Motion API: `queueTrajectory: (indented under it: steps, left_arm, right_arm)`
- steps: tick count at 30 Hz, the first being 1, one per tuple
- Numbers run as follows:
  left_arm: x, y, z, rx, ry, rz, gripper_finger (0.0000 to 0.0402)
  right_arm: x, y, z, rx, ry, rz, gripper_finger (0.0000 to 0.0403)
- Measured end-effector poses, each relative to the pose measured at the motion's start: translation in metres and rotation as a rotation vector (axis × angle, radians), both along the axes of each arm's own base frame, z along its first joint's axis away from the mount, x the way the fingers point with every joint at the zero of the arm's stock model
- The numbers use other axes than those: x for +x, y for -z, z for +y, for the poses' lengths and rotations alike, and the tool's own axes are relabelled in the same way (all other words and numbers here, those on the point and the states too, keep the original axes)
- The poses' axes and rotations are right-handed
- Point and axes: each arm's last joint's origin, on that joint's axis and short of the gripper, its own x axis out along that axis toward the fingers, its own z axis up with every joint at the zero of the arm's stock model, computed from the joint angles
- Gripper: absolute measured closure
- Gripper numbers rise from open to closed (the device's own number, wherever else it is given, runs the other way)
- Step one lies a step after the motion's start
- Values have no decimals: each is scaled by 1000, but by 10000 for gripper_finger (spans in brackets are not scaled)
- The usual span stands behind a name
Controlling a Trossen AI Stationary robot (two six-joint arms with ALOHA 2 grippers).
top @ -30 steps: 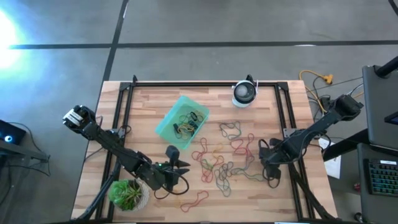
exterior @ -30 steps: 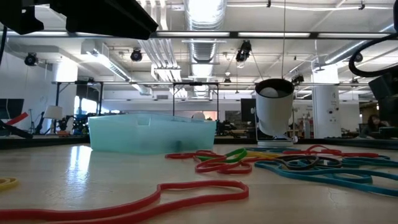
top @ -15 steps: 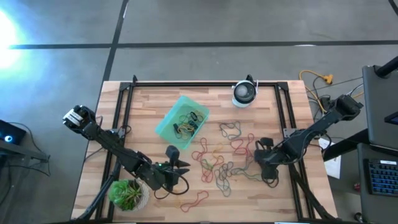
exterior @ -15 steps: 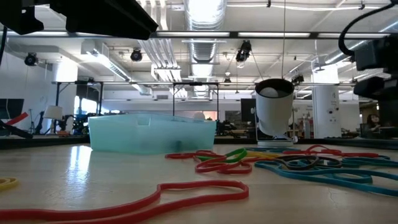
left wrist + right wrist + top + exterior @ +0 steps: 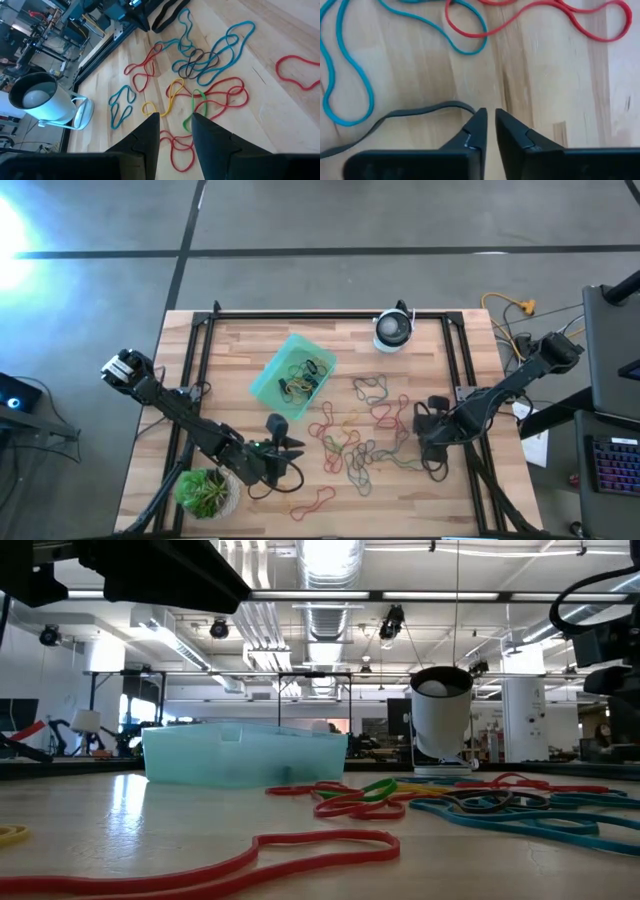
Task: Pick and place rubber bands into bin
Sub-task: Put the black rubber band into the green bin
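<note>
Several rubber bands (image 5: 362,435) in red, blue, green, yellow and grey lie loose on the wooden table, right of the teal bin (image 5: 293,376), which holds several more. My right gripper (image 5: 422,436) points down at the pile's right edge. Its fingers (image 5: 489,112) stand barely apart, and a grey band (image 5: 415,112) runs up to one fingertip. My left gripper (image 5: 298,446) waits open at the pile's left, above the table, its fingers (image 5: 175,116) aimed at the bands. A lone red band (image 5: 315,502) lies near the front edge. My right gripper comes at the grey band's end (image 5: 468,106) from above. The band lies flat on the wood and vanishes behind one fingertip. Whether that finger touches it, I cannot tell.
A white-and-black round device (image 5: 393,330) stands at the far edge. A potted plant (image 5: 207,492) sits at the near left corner, under my left arm. Black frame rails (image 5: 330,313) run along the table's far, left and right sides. Bare wood lies between bin and pile.
My right gripper has turned at the wrist and tipped a little while staying over the same spot at the pile's right edge. The bands and the bin lie as before.
</note>
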Motion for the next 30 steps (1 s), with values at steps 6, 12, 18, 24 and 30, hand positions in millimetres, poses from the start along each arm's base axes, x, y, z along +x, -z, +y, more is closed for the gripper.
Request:
queueTrajectory:
  steps: [6,12,18,24,30]
  left_arm:
    - [0,0,0,0,0,0,304]
    - [0,0,0,0,0,0,304]
    - [0,0,0,0,0,0,304]
    - [0,0,0,0,0,0,304]
    - [0,0,0,0,0,0,304]
  right_arm:
    - [0,0,0,4,8,2,312]
    - [-1,1,1,27,10,17,262]
    - [-5,8,-1,45,47,56,251]
    - [-9,18,-4,52,55,64,266]
    - [-10,21,-3,83,38,75,336]
